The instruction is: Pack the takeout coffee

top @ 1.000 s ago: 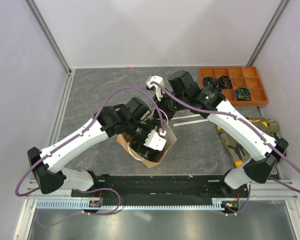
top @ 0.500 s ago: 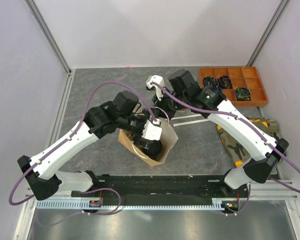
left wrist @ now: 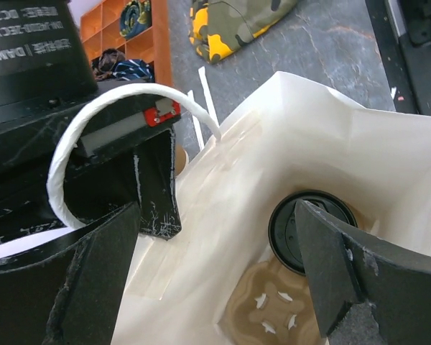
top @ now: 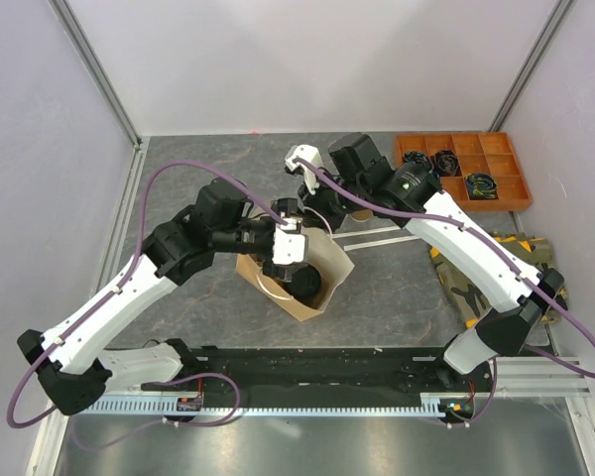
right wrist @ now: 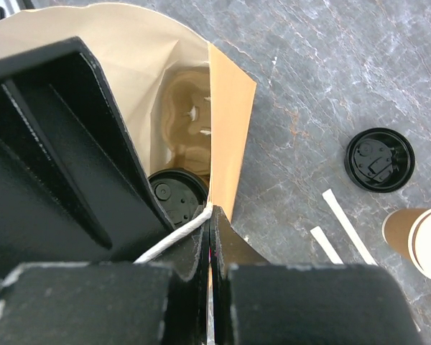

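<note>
Where the grey bench [top: 198, 198] spread beneath both arms, the tan paper bag [top: 329, 266] stood open near its middle. On the bag's floor sat the brown moulded carrier [left wrist: 269, 309], and in one of its wells stood a lidded cup [left wrist: 291, 230], black lid up. The left pincer [left wrist: 217, 208] hung at the bag's mouth, jaws wide apart and nothing between them. The lidded cup lay below it, partly behind one finger. The right pincer [right wrist: 210, 219] was clamped tight on the bag's rim together with the white handle [right wrist: 172, 237], the same cup just inside and beneath it. Outside the bag, an open cup [right wrist: 416, 241] stood on the bench near a loose black lid [right wrist: 379, 159], both apart from either pincer.
</note>
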